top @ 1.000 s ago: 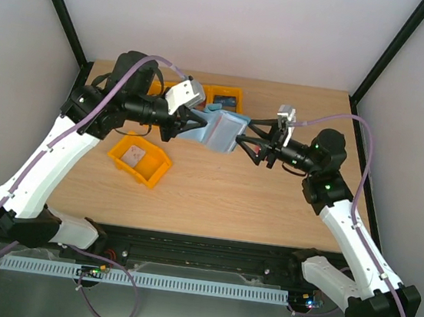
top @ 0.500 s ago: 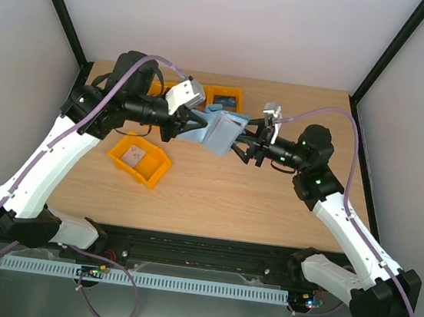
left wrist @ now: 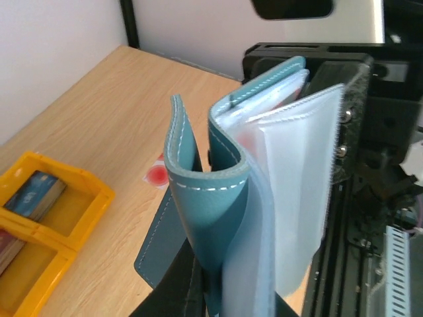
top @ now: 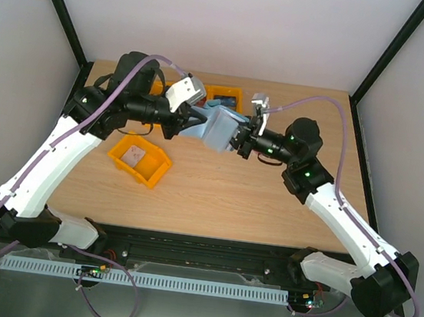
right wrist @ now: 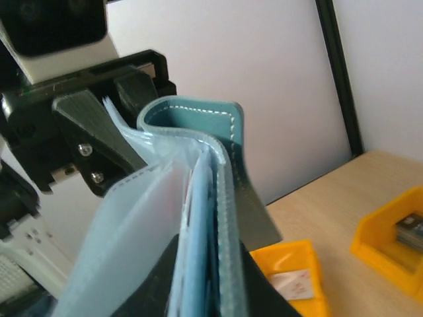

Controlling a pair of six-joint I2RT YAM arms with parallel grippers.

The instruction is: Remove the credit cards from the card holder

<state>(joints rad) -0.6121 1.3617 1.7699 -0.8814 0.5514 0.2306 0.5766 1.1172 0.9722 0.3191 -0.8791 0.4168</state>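
The teal card holder (top: pixel 217 128) hangs open in the air between both arms, above the back middle of the table. My left gripper (top: pixel 193 123) is shut on its folded teal cover (left wrist: pixel 218 198). From the other side, my right gripper (top: pixel 238 138) has its jaws pressed against the pale blue and clear pockets (right wrist: pixel 198 218) and the cover edge. No card edge can be made out between them. One white credit card with a red round mark (left wrist: pixel 157 174) lies on the table below. A pale card with pinkish marking (right wrist: pixel 291 284) lies in an orange bin (top: pixel 152 173).
Two more orange bins (top: pixel 223 96) stand at the back edge, with dark cards in them (left wrist: pixel 33 195). Another bin (right wrist: pixel 396 231) shows at the right of the right wrist view. Black frame posts rise at both back corners.
My right gripper has moved left onto the card holder and its jaws have closed from wide apart onto the pockets. The left arm has kept the holder still.
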